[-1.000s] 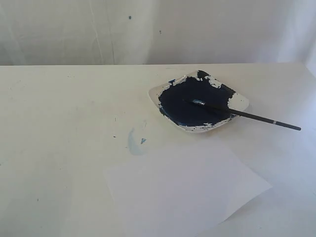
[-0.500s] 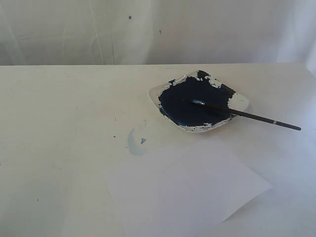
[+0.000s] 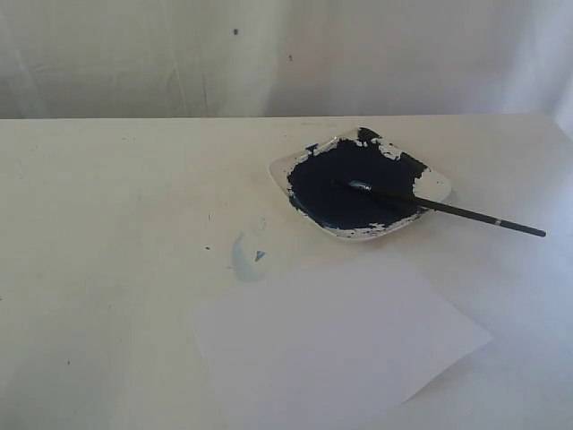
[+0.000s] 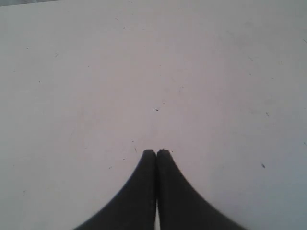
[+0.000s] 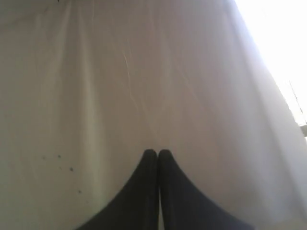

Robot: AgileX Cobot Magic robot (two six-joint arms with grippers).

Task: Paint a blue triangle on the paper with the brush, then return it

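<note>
In the exterior view the white paper point(image 3: 340, 345) lies flat at the table's front, bare of paint; no blue triangle shows. The black-handled brush point(image 3: 448, 209) rests with its bristles in the dish of dark blue paint point(image 3: 358, 184) and its handle sticking out over the rim to the right. Neither arm appears in the exterior view. My left gripper point(image 4: 157, 152) is shut with nothing between its fingers, over plain pale table. My right gripper point(image 5: 158, 152) is also shut and empty, facing a creased white cloth.
A faint pale-blue smudge point(image 3: 245, 257) with a small dark fleck marks the table just behind the paper. A white cloth backdrop point(image 3: 286, 54) hangs behind the table's far edge. Bright light shows at one side of the right wrist view.
</note>
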